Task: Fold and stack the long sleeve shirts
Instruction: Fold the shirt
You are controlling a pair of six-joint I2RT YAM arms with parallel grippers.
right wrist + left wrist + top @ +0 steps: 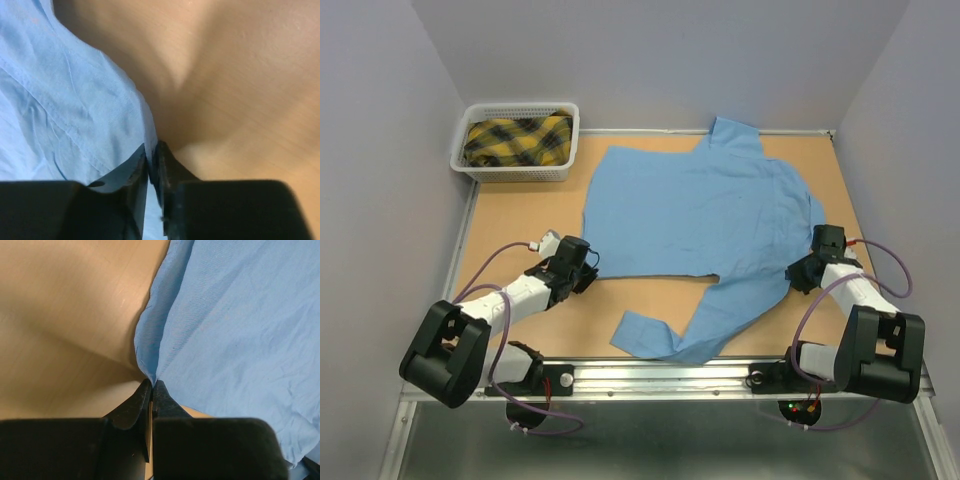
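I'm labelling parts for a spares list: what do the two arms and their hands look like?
Both arms, left arm and right arm, have white links between chunky black joints. A purple cable loops along each. The left hand and right hand have black, tapering fingers.

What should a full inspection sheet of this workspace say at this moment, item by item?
Surface: tan table with a pale rim.
Job's things: light blue shirt spread flat, collar toward the right edge, one sleeve lying across near the arms.
Clutter: white basket at the far left corner with a yellow plaid cloth inside; whether that is a shirt cannot be told.
Grippers: left gripper shut on the shirt's edge; right gripper shut on the opposite edge.
Cables: purple cables loop from each arm.
Surroundings: plain grey walls on three sides; nothing else seen.
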